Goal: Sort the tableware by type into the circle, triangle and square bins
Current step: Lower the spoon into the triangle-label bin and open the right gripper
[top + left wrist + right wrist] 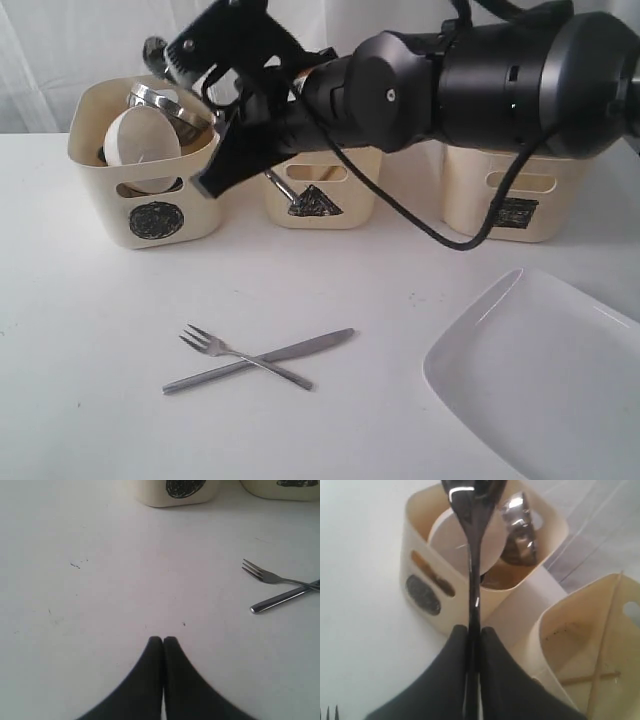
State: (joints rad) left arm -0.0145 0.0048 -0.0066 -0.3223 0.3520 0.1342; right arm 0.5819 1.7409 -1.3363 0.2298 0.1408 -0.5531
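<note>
My right gripper (474, 628) is shut on the handle of a steel spoon (472, 570), whose bowl end reaches out over the circle bin (145, 215). That bin holds a small white bowl (140, 140) and steel ware (165, 100). Wooden chopsticks (600, 645) lie in the triangle bin (315, 205). A fork (205, 342) and a knife (270, 355) lie crossed on the table. The large white plate (540, 370) sits at the front right. My left gripper (163, 639) is shut and empty over bare table, with the fork (265, 574) off to its side.
The square bin (510, 210) stands behind the plate, partly hidden by the right arm (420, 90). The three bins form a row along the back of the white table (90, 360). A white curtain hangs behind them.
</note>
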